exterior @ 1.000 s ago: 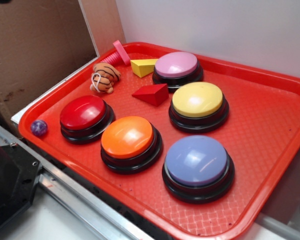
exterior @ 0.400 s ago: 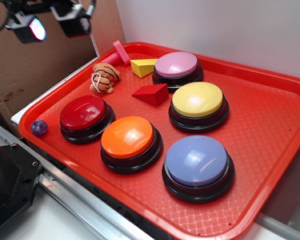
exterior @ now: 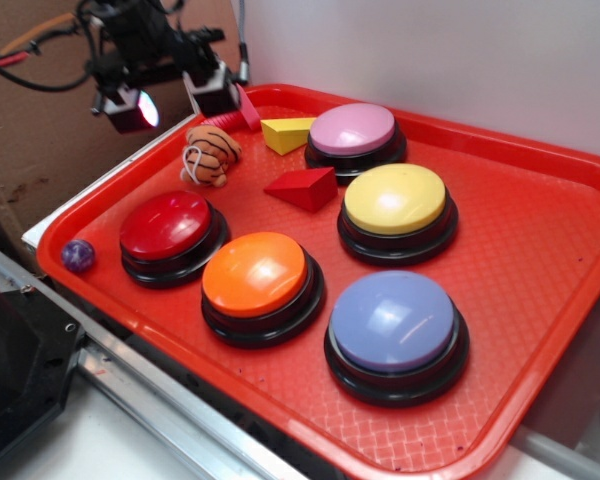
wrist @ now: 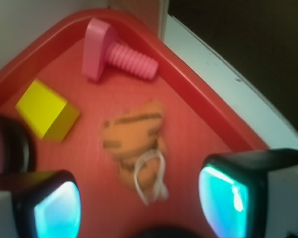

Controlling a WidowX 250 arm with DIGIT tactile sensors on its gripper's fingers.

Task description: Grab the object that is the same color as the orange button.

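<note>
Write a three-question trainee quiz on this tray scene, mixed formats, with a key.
1. True or false: the gripper holds the small orange striped plush tiger.
2. Which lies nearest the tiger? A) pink plastic bolt B) glossy purple dome button C) small purple ball
3. Fill in: the glossy orange dome button sits between the red dome button and the ___ one.

Key: 1 false, jaws open above it; 2 A; 3 blue.

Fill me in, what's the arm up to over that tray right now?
The gripper hangs open above the far left corner of the red tray, over the small plush tiger. It holds nothing, and the tiger lies untouched between the fingers in the wrist view. The tiger matches the orange button near the front. A pink toy bolt and a yellow wedge block lie close by.
</note>
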